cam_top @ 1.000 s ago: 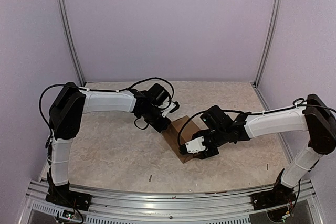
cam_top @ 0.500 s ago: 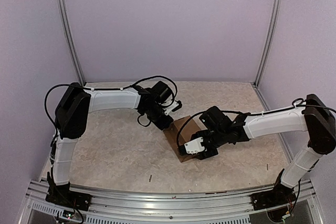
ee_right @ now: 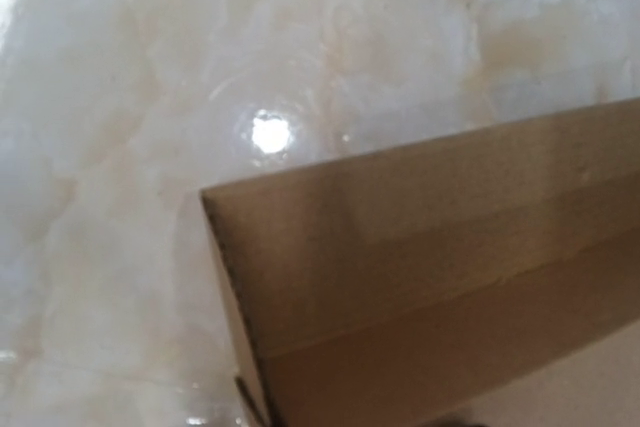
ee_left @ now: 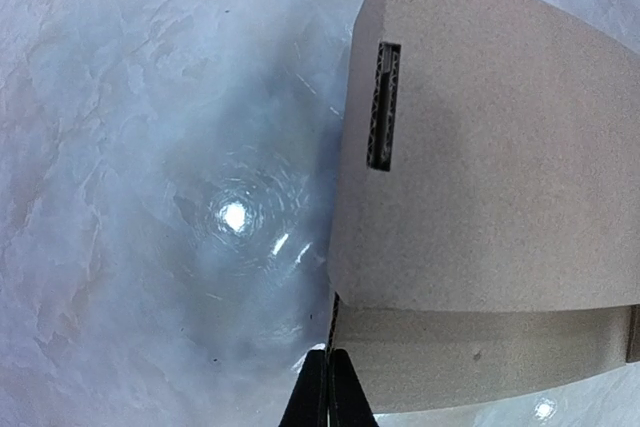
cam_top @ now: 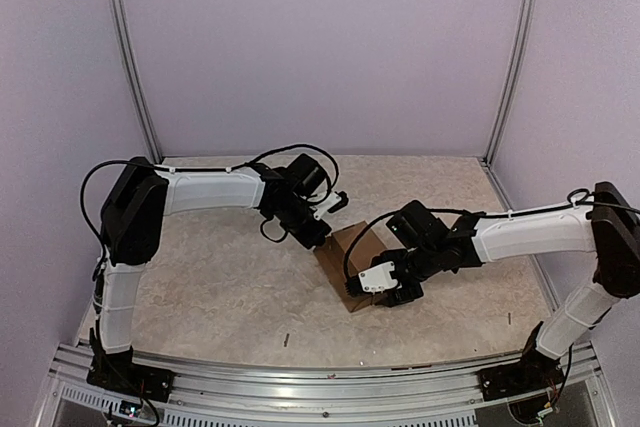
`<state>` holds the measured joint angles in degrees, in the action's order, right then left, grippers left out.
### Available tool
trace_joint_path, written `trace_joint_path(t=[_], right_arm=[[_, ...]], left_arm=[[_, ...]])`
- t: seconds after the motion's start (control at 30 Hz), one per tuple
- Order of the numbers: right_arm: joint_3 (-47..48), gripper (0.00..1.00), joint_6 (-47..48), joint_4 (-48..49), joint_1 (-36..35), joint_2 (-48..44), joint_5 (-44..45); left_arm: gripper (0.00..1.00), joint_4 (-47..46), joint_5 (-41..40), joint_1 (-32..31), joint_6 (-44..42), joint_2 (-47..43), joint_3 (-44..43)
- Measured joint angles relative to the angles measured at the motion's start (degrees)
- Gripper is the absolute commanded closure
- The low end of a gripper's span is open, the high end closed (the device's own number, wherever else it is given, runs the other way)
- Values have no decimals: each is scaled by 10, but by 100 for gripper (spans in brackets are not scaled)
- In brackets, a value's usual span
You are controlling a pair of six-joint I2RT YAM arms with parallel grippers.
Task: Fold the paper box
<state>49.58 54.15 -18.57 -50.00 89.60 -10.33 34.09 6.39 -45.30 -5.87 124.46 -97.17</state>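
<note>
Near edge: aluminium rail (cam_top: pixel 300 387) with both my bases bolted to it, left arm on the left, right arm on the right. Beyond it is the table (cam_top: pixel 220 297), beige and marbled, glossy enough to throw lamp glints in both wrist views.

Nearest working part, right of centre: my right gripper (cam_top: pixel 385 292), angled down onto the near-right edge of the paper box (cam_top: pixel 345 247). From above, its white-and-black head covers that edge. My right wrist view gives only a corner of brown cardboard against the table, with a fold line running across it. My own fingers are not in that frame. Whether these jaws are parted or pinching the board, I cannot tell.

Paper box: plain brown cardboard on the table at about mid-depth, a little right of centre. It sits at a slant to the table edges, between my two grippers. Left wrist view: a broad top panel (ee_left: pixel 500 147) with a narrow cut slot (ee_left: pixel 383 105) near its left edge. A lower side panel (ee_left: pixel 480 357) sits beneath it.

Farther back, at the box's far-left corner: my left gripper (cam_top: pixel 320 237), closed on the thin cardboard edge of the side panel. In its wrist view the two dark fingers (ee_left: pixel 312 399) meet in one point right at the corner of the side panel.

Back: pale lilac wall (cam_top: pixel 320 47), with a metal upright (cam_top: pixel 130 57) at each rear corner
</note>
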Motion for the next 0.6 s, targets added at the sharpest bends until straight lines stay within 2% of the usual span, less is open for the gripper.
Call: trace_joint_path(t=[0.23,0.6], right_arm=[[5,43,-9,2,0,8,-3],[11,43,-12,19,-7,24,-1]], left_arm=[[100,21,3,1,4,1,-11],[100,94,-3,5,2,33,-83]])
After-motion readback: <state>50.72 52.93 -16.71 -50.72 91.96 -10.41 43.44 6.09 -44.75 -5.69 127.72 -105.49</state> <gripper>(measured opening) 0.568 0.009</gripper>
